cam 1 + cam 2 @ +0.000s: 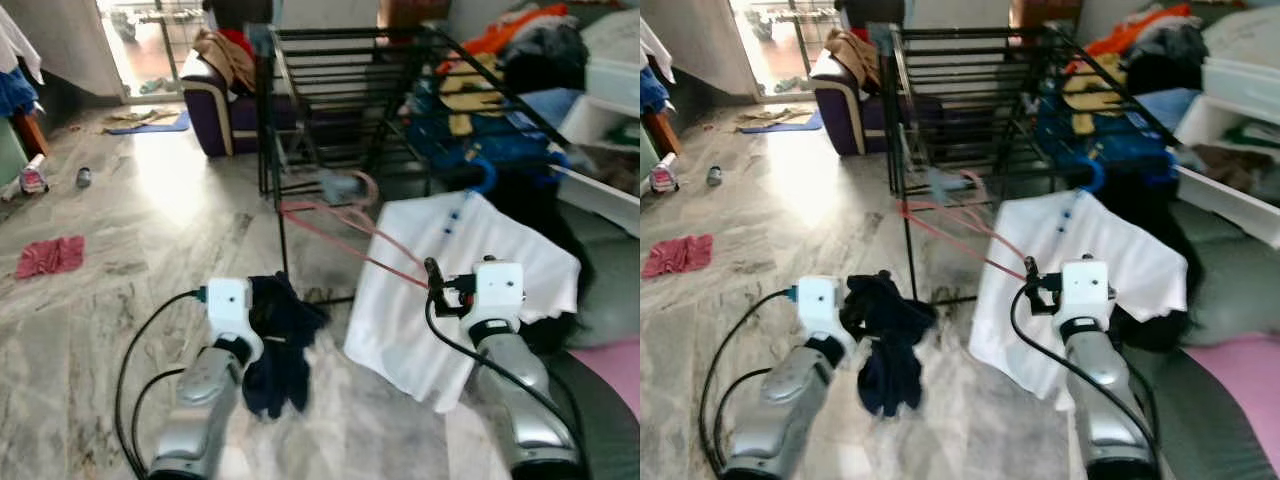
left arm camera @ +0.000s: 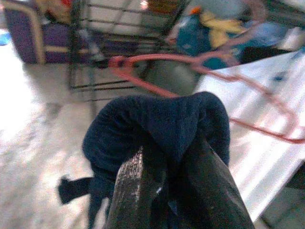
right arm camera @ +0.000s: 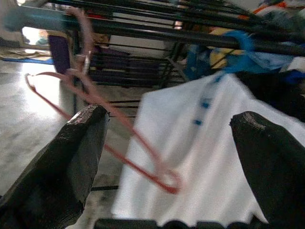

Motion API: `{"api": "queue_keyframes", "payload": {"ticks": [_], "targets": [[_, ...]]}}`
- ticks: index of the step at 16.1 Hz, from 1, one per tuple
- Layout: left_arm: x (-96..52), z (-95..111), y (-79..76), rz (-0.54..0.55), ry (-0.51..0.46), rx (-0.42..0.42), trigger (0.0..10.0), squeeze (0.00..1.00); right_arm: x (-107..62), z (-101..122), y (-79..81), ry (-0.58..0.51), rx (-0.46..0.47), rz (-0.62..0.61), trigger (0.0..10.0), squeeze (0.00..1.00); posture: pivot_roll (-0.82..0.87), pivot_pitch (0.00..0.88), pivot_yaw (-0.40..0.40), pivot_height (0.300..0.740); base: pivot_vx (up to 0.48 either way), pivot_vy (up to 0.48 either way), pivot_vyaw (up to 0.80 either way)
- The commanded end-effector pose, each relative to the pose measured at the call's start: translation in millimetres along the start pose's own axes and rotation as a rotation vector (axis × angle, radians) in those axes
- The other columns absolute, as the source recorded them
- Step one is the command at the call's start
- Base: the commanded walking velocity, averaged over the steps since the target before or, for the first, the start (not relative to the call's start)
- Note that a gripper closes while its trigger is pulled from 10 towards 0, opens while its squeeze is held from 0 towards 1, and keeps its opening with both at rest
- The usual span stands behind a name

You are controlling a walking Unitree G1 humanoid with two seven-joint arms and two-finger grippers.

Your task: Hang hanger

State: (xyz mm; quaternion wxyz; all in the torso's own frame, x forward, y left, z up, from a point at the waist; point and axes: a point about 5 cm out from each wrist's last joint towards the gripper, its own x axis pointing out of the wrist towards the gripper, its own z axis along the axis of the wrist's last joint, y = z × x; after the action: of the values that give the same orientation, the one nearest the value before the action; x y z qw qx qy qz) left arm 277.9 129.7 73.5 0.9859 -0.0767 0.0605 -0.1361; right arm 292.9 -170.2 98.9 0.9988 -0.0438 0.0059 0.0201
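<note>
A pink wire hanger (image 1: 350,245) has its hook (image 3: 84,28) up at a rail of the black drying rack (image 1: 330,60), and its body slants down toward me. My right gripper (image 3: 167,125) is open just behind the hanger's lower corner (image 3: 167,181), and the fingertips (image 3: 86,119) stand wide apart without touching it. My left gripper (image 2: 167,162) is low at the left, shut on a dark navy cloth (image 1: 280,340) that droops to the floor. That cloth hides the left fingertips in the eye views.
A white shirt (image 1: 420,330) on a blue hanger (image 1: 487,175) hangs from the rack just right of the pink one. Clothes are piled on the rack's right side (image 1: 530,40). A purple sofa (image 1: 215,110) stands behind, and a red rag (image 1: 50,255) lies on the marble floor.
</note>
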Motion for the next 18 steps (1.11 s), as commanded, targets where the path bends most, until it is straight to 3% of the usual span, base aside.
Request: {"api": "queue_keyframes", "payload": {"ticks": [1,8,10,18], "targets": [[3.6,9,-2.1,-0.004,-0.026,0.016,10.0,0.0,1.3,4,-3.0,-0.009,-0.014,0.0,10.0,0.0,-0.02,0.0,-0.039,0.74,0.454,0.0,0.0],[3.4,7,-0.6,0.003,-0.012,0.019,10.0,0.0,-3.8,-5,3.1,0.035,-0.027,0.038,10.0,0.0,-0.02,0.003,-0.041,0.74,0.391,0.034,0.0],[2.8,8,-2.9,-0.003,-0.024,-0.003,10.0,0.0,-4.2,-8,4.4,0.053,-0.029,0.063,10.0,0.0,-0.01,0.004,-0.044,0.74,0.0,0.0,0.0],[3.5,6,-1.8,0.005,-0.002,0.006,10.0,0.0,-16.0,-22,-14.8,0.156,-0.094,0.15,10.0,0.0,-0.02,0.009,-0.043,0.74,0.0,0.0,0.0]]}}
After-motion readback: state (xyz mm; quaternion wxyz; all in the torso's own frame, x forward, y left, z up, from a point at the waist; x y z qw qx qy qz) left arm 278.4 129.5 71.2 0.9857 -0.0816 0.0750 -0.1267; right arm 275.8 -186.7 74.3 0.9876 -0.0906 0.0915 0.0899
